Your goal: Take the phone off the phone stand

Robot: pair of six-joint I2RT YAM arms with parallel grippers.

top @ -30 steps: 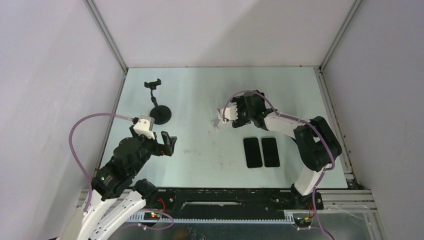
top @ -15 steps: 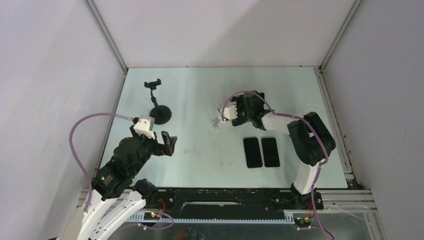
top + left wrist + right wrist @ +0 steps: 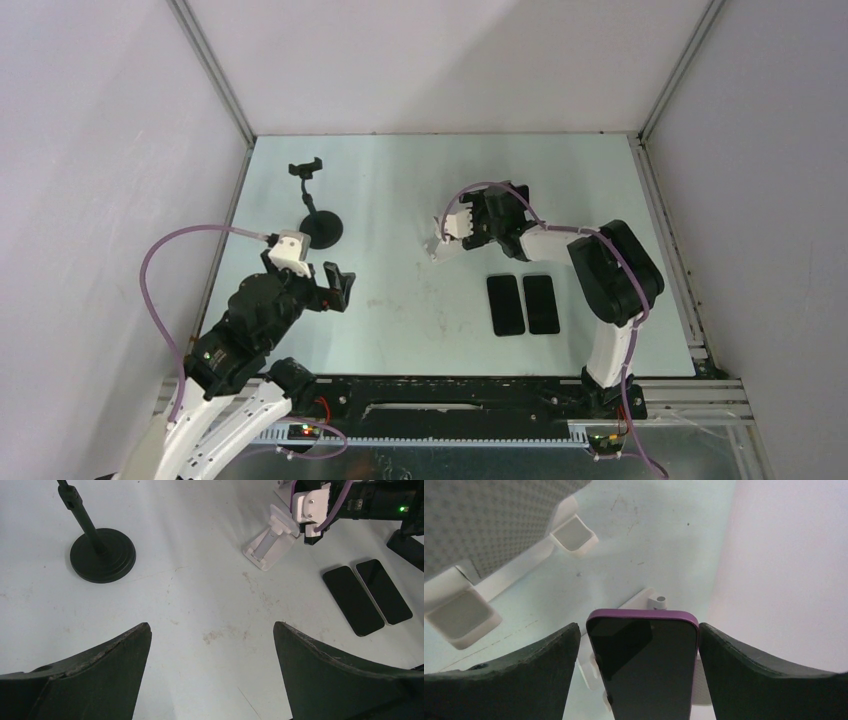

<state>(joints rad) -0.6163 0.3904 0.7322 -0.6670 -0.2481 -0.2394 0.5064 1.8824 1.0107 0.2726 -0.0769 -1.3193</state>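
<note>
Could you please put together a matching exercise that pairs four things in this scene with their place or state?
Things:
1. purple-cased phone
2. pair of black phones
3. black round-based stand
4. left gripper

Places or states:
A. open, holding nothing
B. flat on the table, side by side
C. between the jaws of the right gripper
D. upright near the table's left edge

Pairs: 1-C, 2-B, 3-D, 4-A

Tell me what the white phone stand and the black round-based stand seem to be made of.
The white phone stand: probably moulded plastic, matte; thin flat panels, even white, no glare. The black stand: dull black round base and slim rod, faint sheen; painted metal or plastic, the look leaves it open.
</note>
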